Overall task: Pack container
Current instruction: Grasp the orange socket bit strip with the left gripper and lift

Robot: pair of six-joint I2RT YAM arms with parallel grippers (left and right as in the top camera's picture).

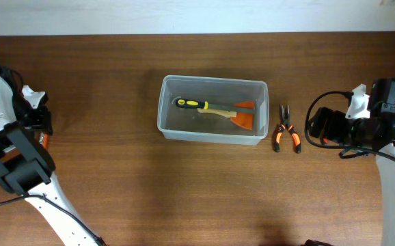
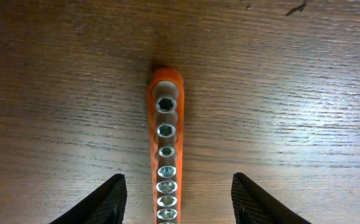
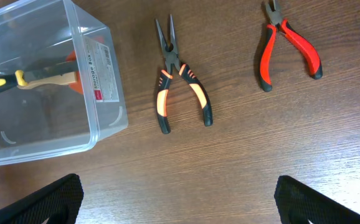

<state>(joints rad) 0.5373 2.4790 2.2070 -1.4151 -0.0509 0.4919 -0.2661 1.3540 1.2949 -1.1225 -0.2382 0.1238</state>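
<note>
Black fingers of my left hand stand apart at either side of an orange socket rail, which lies flat on the worktop and runs straight away from me, its chrome sockets facing up. Neither finger touches the rail; bare wood shows on both sides of it. I judge this to be the reach for the rail, with the grasp not yet made.

My right hand is spread wide with nothing between its fingers. It hangs above the wood near two pairs of pliers that lie apart from each other: a black-and-orange needle-nose pair and a red-handled pair.

Further out, the container sits upright in the middle of the worktop, well apart from my left hand and just beside the black-and-orange pliers. It already holds a yellow-and-black handled tool and an orange-bladed one, so the packing is partly done, with the rail and both pliers outside it.

Next, I think, I should lower the left hand and close squarely across the rail's narrow sides. Lifted by one end, the long rail may tip, so a firm, centred hold matters before I carry it over the rim.
</note>
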